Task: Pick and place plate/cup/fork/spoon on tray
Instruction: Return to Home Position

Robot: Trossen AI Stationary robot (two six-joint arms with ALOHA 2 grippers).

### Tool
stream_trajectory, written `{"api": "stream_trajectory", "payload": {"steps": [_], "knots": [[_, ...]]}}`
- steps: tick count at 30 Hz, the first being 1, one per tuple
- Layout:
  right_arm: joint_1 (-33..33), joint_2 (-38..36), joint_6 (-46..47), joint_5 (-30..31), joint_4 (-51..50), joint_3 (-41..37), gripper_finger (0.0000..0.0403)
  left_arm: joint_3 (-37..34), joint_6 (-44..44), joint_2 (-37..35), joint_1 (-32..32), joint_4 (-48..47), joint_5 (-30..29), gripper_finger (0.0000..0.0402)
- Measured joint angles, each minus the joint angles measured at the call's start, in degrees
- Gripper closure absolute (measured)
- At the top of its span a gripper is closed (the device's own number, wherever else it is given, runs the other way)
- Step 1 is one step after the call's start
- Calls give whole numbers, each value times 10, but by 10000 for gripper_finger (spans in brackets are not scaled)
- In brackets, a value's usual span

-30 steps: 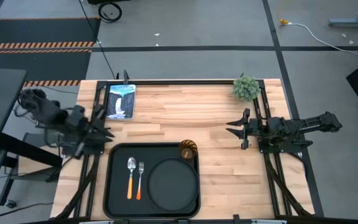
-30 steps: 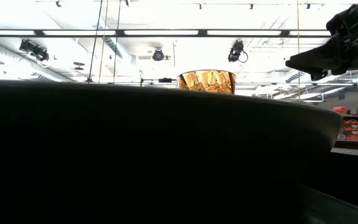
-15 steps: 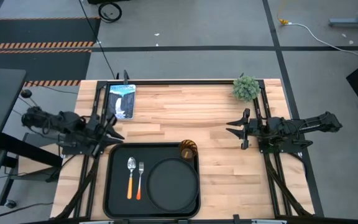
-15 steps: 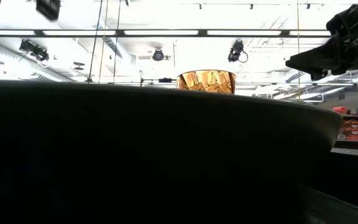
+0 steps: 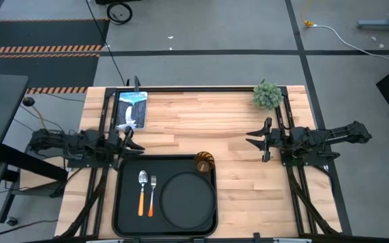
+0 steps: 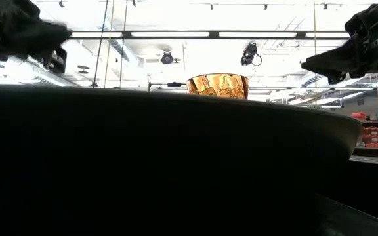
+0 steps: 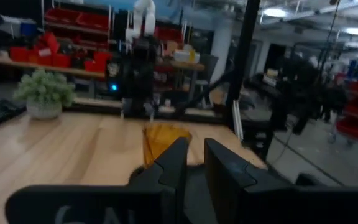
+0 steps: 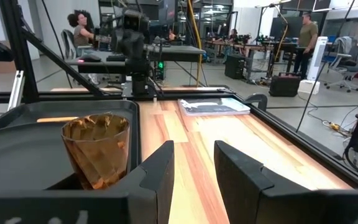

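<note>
High view shows the plate [image 5: 188,197], cup [image 5: 204,163], fork [image 5: 152,196] and spoon [image 5: 142,191] all on the tray [image 5: 124,202]. Both grippers, left [image 5: 131,140] and right [image 5: 254,139], hold nothing, fingers apart. A low swing from the left arm could tip the cup.

A robotics lab or workshop. Red bins [image 7: 73,59] fill shelves behind the wooden table [image 5: 208,121], strip lights [image 6: 176,34] line the ceiling, and people [image 8: 81,31] sit and stand among workbenches. Hazard tape [image 5: 39,48] stripes the concrete floor.
</note>
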Motion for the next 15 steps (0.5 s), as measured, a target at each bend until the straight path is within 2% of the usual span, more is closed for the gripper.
{"api": "stream_trajectory", "payload": {"steps": [6, 15], "knots": [[0, 0, 0, 2, 4, 0, 282, -13, 4, 1, 13, -22, -3, 338], [0, 0, 0, 2, 4, 0, 282, -13, 111, 11, 18, -29, -10, 338]]}}
